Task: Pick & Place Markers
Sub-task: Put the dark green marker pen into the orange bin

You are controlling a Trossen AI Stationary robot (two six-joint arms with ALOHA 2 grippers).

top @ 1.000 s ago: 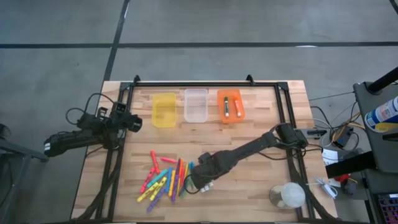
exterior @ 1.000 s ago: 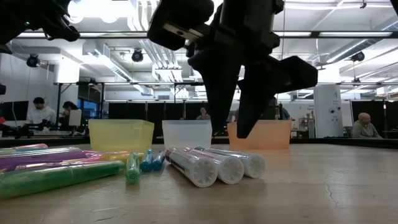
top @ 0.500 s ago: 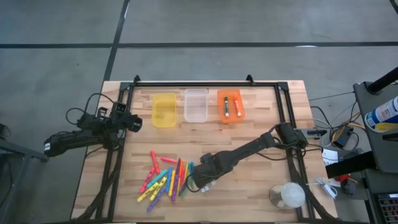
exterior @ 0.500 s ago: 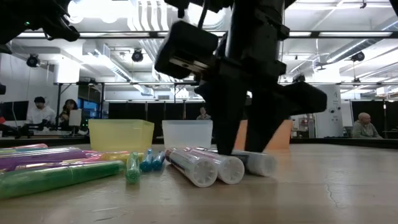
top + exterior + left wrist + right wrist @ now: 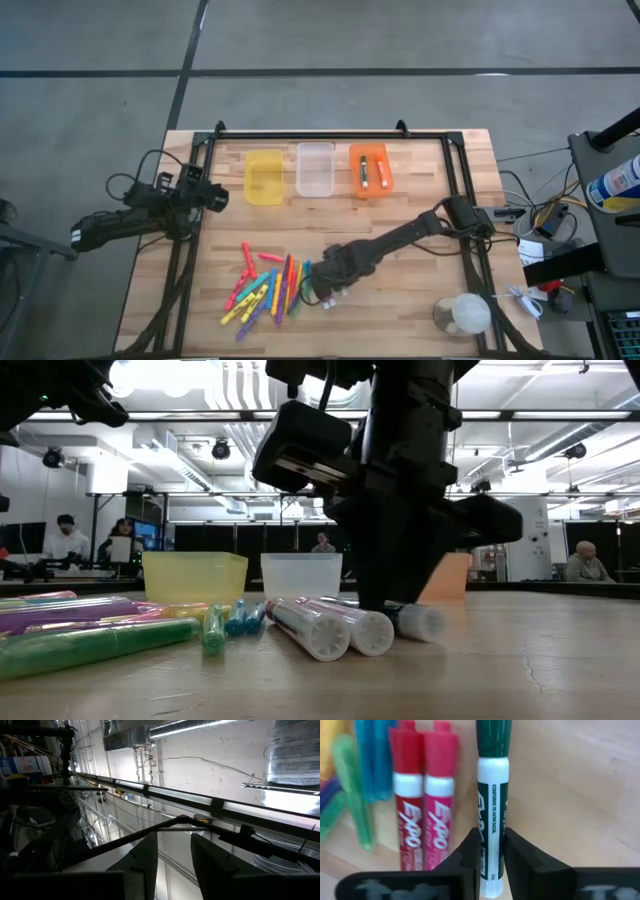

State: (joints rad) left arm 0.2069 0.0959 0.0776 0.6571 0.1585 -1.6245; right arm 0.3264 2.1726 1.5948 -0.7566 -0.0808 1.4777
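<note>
The markers (image 5: pixel 265 288) lie in a loose pile on the table's near left part. Three white-bodied ones lie at the pile's right edge, side by side. My right gripper (image 5: pixel 322 291) stands over them, shut on the green-capped marker (image 5: pixel 492 795), which is the outermost in the low view (image 5: pixel 420 622). A red marker (image 5: pixel 406 795) and a pink marker (image 5: pixel 439 795) lie beside it. Two more markers lie in the orange bin (image 5: pixel 370 172). My left gripper (image 5: pixel 214 197) waits open above the table's left edge, its fingers pointing off into the room (image 5: pixel 173 862). My right gripper pinches the green-capped marker's white barrel (image 5: pixel 491 837) between its two fingers, on the half away from the cap. The fingers (image 5: pixel 470 851) come from above, pointing down, and lie across the marker. The marker lies flat on the table.
Yellow bin (image 5: pixel 264 177) and clear bin (image 5: pixel 314 168) stand beside the orange one near the far edge. A clear round container (image 5: pixel 462 315) sits at the near right corner. Black frame rails (image 5: pixel 462 200) run along the table's sides. People sit in the room beyond.
My right gripper has come down onto the three white-bodied markers, and its fingers have shut on the outermost one. The marker has stayed on the table.
</note>
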